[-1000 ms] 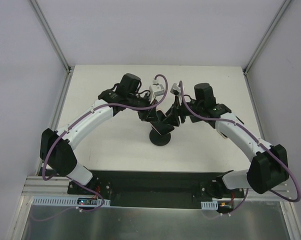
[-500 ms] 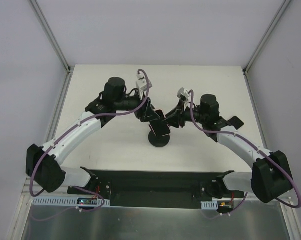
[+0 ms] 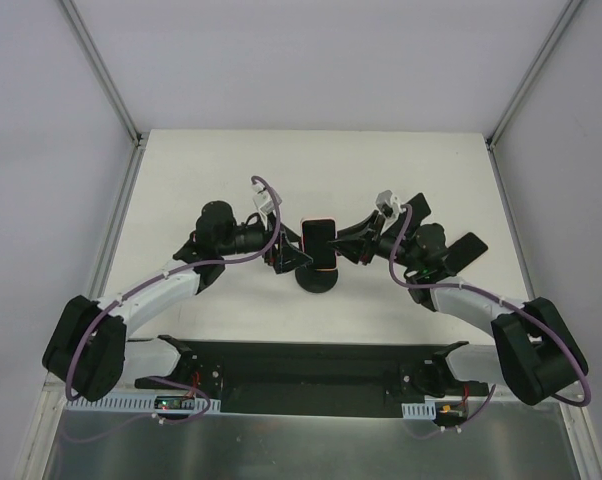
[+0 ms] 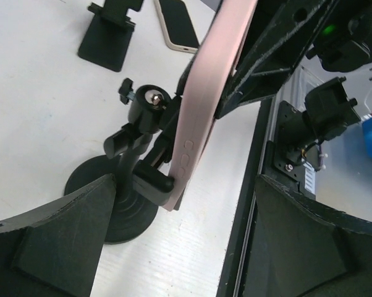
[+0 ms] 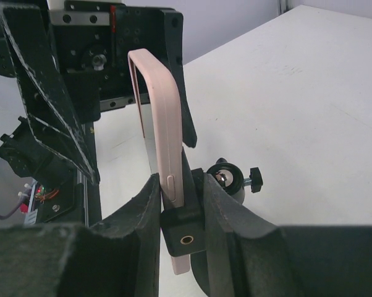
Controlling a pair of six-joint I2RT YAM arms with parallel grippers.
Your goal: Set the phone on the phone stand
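Status: placement looks nearly done.

- Phone point(image 5: 160, 117), pink case, stands on edge and tilted. Its lower part is in the black cradle point(image 5: 185, 230) of the phone stand point(image 4: 147, 102). The overhead view shows it directly above the stand's round base point(image 3: 318, 279).
- Left gripper point(image 3: 285, 256): fingers point(image 4: 56, 238) spread wide. The phone and the stand neck sit in the gap between them, touching neither finger. This gripper holds nothing.
- Right gripper point(image 3: 354, 245): fingers point(image 5: 136, 216) lie close on both sides of the phone's lower part and the cradle, with no gap visible. I cannot tell whether they are pressing or only lying alongside.
- A second phone point(image 4: 177, 25) lies flat on the table point(image 3: 231, 160) beyond the left fingers. Another small stand point(image 4: 109, 38) is just beside it. Neither is in play.

Done, by my reading: the phone is brought to the stand and set into the cradle.

Left to do: confirm that the cradle alone carries the phone, free the right fingers without dragging the case sideways, and draw both arms clear.

Risk: the ball joint under the cradle may tip if a finger catches on the way out.
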